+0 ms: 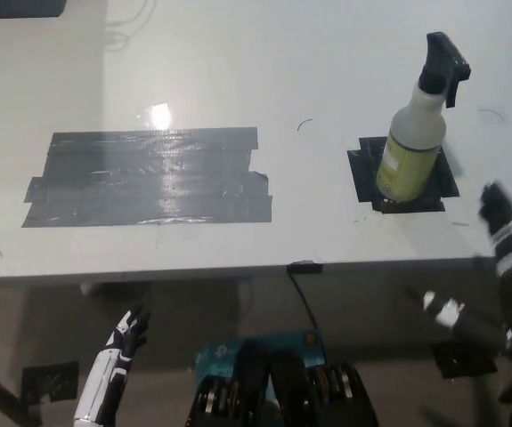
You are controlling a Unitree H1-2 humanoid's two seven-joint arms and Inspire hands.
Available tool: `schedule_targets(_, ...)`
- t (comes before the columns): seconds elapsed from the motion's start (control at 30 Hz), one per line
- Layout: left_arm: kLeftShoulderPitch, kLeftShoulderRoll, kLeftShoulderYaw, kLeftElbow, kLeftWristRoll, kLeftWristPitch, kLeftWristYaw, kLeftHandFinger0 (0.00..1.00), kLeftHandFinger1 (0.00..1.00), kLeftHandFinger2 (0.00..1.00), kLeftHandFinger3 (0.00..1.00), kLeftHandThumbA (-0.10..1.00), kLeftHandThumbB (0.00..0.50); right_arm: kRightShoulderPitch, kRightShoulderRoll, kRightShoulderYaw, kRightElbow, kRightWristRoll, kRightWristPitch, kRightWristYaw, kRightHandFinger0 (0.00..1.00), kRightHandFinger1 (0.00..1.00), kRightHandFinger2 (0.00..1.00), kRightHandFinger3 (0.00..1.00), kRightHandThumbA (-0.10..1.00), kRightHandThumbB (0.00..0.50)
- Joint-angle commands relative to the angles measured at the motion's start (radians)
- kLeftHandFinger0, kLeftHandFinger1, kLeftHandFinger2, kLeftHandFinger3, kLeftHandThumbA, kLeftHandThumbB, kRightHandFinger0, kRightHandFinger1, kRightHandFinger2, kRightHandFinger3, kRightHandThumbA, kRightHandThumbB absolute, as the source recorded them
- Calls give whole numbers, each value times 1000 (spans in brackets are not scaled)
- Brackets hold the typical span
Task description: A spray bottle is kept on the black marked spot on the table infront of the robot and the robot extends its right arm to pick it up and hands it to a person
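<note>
The right hand's (491, 258) black fingers (498, 209) are spread and hold nothing; the hand hangs at the table's (327, 53) near edge, blurred, just right of the bottle (413, 142) but apart from it. The bottle stands upright on the black square (362, 173) at the table's right side, its black trigger head pointing away to the right, its body pale with a yellow-green label. A larger patch of grey tape (149, 178) lies well to the left. The white left hand (122, 342) rests low below the table edge, fingers loosely apart, empty.
</note>
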Motion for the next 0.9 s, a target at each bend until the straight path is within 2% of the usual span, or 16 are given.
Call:
schedule_targets(0.0, -3, 6, 4, -14, 15, -45, 7, 1000, 1000, 1000, 1000, 1000, 325, -107, -11, -41, 10, 12, 75, -30, 1000, 1000, 1000, 1000, 1000, 341)
schedule_targets(0.2, -3, 1, 6, -19, 7, -35, 6, 1000, 1000, 1000, 1000, 1000, 327, -248, -34, -75, 188, -13, 116, -49, 1000, 1000, 1000, 1000, 1000, 352)
schedule_targets(0.43, -5, 1, 5, -23, 12, -30, 6, 1000, 1000, 1000, 1000, 1000, 316, -395, -53, -75, 465, -23, 98, -70, 1000, 1000, 1000, 1000, 1000, 327)
schedule_targets(0.63, -4, -2, 5, -24, 15, -27, 8, 1000, 1000, 1000, 1000, 1000, 321, -482, -66, -68, 605, -21, 95, -68, 1000, 1000, 1000, 1000, 1000, 357)
schedule_targets(0.7, -6, -1, 4, -22, 18, -30, 8, 1000, 1000, 1000, 1000, 1000, 323, -525, -64, -66, 647, -19, 127, -70, 1000, 1000, 1000, 1000, 1000, 310)
schedule_targets(0.83, -9, 0, 4, -17, 23, -33, 9, 1000, 1000, 1000, 1000, 1000, 322, -579, -57, -66, 712, -21, 128, -85, 1000, 1000, 1000, 1000, 1000, 328)
schedule_targets(0.87, -9, 0, 4, -18, 24, -29, 8, 1000, 1000, 1000, 1000, 1000, 323, -593, -57, -63, 728, -25, 128, -88, 1000, 1000, 1000, 1000, 1000, 346)
